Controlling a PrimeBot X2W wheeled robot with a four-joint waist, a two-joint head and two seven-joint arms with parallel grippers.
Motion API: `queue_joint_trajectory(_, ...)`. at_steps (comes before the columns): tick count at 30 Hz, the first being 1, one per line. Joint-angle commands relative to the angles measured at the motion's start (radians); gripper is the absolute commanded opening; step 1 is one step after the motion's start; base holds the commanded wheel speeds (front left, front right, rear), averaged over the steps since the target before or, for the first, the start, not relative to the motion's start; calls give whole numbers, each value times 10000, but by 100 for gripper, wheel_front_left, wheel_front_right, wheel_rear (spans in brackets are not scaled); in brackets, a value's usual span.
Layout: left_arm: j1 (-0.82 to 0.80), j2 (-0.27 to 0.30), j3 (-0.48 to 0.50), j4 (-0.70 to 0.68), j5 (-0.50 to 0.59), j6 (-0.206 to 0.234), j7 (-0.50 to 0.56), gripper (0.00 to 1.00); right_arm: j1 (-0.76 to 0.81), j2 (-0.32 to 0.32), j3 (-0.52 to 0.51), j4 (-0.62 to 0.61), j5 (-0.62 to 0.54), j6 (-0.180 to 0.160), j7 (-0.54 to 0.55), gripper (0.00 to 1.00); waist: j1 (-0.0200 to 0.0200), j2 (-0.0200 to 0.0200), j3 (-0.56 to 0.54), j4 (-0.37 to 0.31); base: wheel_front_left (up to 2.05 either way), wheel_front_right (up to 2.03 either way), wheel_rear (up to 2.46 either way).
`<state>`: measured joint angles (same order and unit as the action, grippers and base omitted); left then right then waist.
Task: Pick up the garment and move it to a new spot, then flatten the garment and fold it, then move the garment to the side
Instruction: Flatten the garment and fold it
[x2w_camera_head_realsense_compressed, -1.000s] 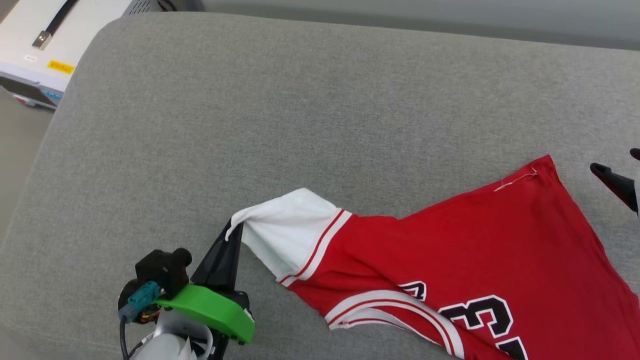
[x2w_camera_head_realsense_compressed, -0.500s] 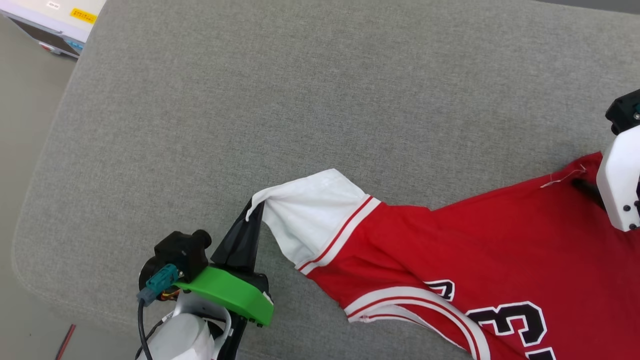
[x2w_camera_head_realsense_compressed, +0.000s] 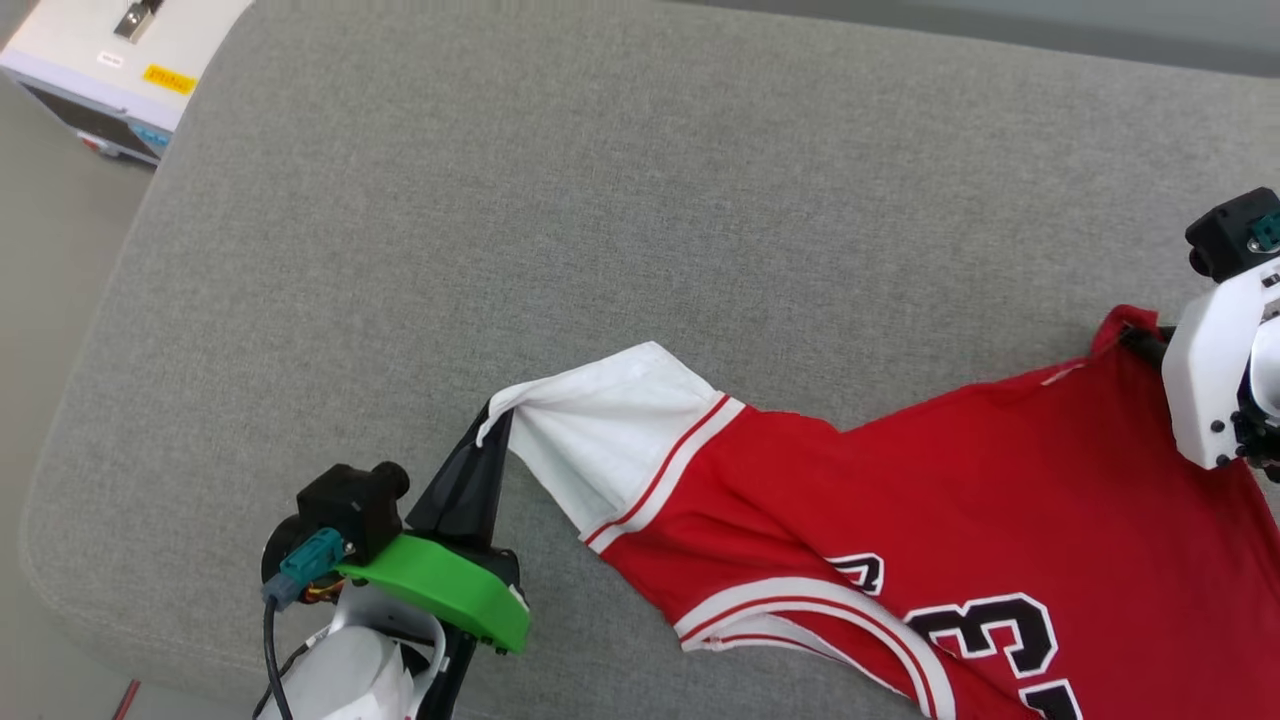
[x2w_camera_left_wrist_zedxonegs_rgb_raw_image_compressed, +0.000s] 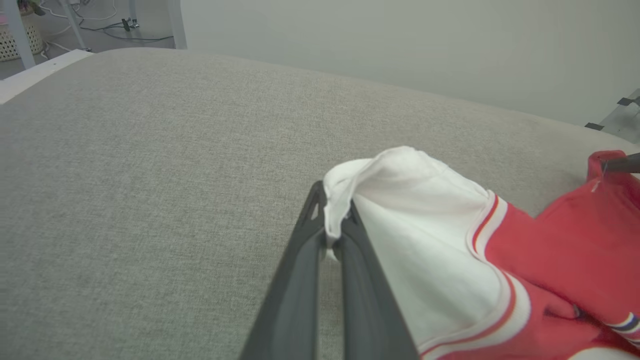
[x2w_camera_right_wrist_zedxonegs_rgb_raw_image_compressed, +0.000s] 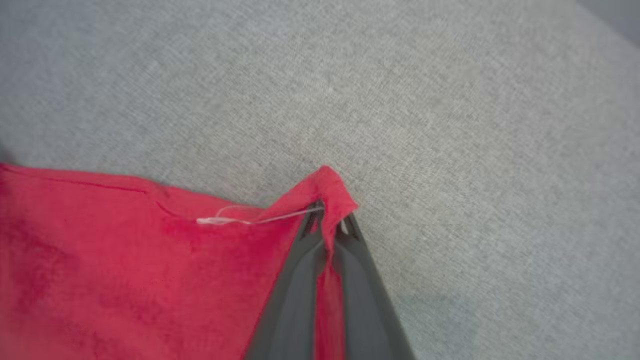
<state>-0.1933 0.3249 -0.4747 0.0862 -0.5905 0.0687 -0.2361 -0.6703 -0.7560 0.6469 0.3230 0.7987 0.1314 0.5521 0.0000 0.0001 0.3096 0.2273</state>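
One jersey (x2w_camera_head_realsense_compressed: 960, 480) on gray cushion (x2w_camera_head_realsense_compressed: 600, 200); lower part cut off at frame edge, print partly visible. Two end effectors: left end effector (x2w_camera_head_realsense_compressed: 492, 425) clamped on white sleeve (x2w_camera_head_realsense_compressed: 610, 430) tip, right end effector (x2w_camera_right_wrist_zedxonegs_rgb_raw_image_compressed: 330, 222) clamped on red hem corner.

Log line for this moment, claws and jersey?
jersey: unfolded on grey cushion | left claw: shut on white sleeve | right claw: shut on red corner

A red jersey (x2w_camera_head_realsense_compressed: 960, 500) lies spread over the lower right of a grey cushion (x2w_camera_head_realsense_compressed: 600, 200), print side up, running past the head view's bottom edge. Its white short sleeve, trimmed in red-and-white stripes, points left, its tip lifted and bunched. Black, white-outlined digits show beside the striped neckline. The far red corner, trailing a loose white thread, is pinched into a small peak.
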Motion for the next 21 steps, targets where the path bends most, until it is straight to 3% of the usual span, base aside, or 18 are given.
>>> queue_joint_trajectory(1,-89,156,107,-42,48,8,22,0,-56,-33,39,-120,159,-7,-285,0,0,-1,-612,-308,0,0,0)
queue_joint_trajectory(11,-907,924,626,-482,33,-17,432,0,170,-359,-542,-1055,552,-7,-2095,0,0,-1,-1783,-873,0,0,0)
queue_joint_trajectory(21,-3781,1620,826,-894,443,-546,1341,0,-68,-476,-1826,-2304,405,-7,-2779,0,0,-1,-2051,-1228,0,0,0)
